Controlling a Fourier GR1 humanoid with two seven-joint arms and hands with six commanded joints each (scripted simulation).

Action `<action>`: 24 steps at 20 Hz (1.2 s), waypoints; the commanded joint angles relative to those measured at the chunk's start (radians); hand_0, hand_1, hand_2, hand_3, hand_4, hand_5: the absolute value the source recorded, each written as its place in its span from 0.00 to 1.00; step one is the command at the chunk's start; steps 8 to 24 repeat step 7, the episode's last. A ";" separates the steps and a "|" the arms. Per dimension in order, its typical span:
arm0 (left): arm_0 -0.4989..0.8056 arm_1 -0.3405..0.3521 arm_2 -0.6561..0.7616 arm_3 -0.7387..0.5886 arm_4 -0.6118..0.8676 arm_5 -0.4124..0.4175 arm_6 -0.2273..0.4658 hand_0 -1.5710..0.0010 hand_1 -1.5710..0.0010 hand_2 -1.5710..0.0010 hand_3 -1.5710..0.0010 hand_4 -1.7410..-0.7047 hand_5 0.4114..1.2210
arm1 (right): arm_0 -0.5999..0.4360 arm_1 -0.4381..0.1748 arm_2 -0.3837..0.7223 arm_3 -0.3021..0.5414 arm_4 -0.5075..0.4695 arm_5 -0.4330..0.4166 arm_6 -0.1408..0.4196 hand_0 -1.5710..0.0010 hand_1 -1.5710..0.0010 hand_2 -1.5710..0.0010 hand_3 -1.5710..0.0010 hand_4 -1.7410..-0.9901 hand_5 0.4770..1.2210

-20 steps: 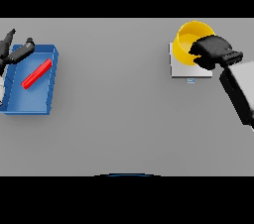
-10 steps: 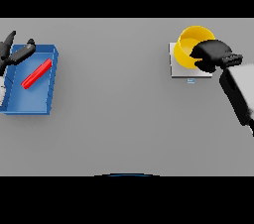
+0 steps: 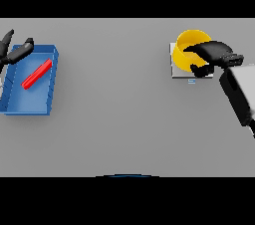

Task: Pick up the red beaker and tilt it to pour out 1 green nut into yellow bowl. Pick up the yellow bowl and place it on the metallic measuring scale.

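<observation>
Two dark hands are showing over a smooth, matte grey worktop point(image 3: 124, 119). At the far left, the left hand point(image 3: 15, 52) is hanging over the upper left corner of a blue tray point(image 3: 30, 104), its fingers straight and spread apart, holding nothing. That tray is a shallow rectangle with low walls, and a slim red stick-like piece point(image 3: 37, 73) is lying slantwise inside it, near the upper end. Whether this red piece is the beaker, I cannot tell. Well apart, at the far right, a round, glossy yellow bowl point(image 3: 185, 52) is sitting on a flat, pale grey square scale point(image 3: 179, 72). The right hand point(image 3: 209, 52) is reaching in from the right, its fingers open around the bowl's right rim, with the thumb at the near side. Compared with half a second ago, the right hand has opened and let go of the bowl, and the left hand, tray and red piece are lying unchanged.
</observation>
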 commanded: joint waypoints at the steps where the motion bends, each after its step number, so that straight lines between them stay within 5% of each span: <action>1: -0.001 -0.001 0.000 -0.001 0.001 0.002 0.008 1.00 1.00 1.00 1.00 0.88 0.42 | -0.004 -0.001 0.006 0.007 0.008 -0.003 -0.005 0.84 0.84 0.88 0.89 0.39 0.47; 7: 0.008 0.002 0.000 -0.024 -0.003 0.012 0.008 1.00 1.00 1.00 1.00 0.88 0.43 | -0.014 -0.001 0.019 0.024 0.018 0.022 0.001 0.96 0.96 0.97 0.97 0.47 0.41; 24: 0.008 0.002 0.000 -0.024 -0.003 0.012 0.008 1.00 1.00 1.00 1.00 0.88 0.43 | -0.014 -0.001 0.019 0.024 0.018 0.022 0.001 0.96 0.96 0.97 0.97 0.47 0.41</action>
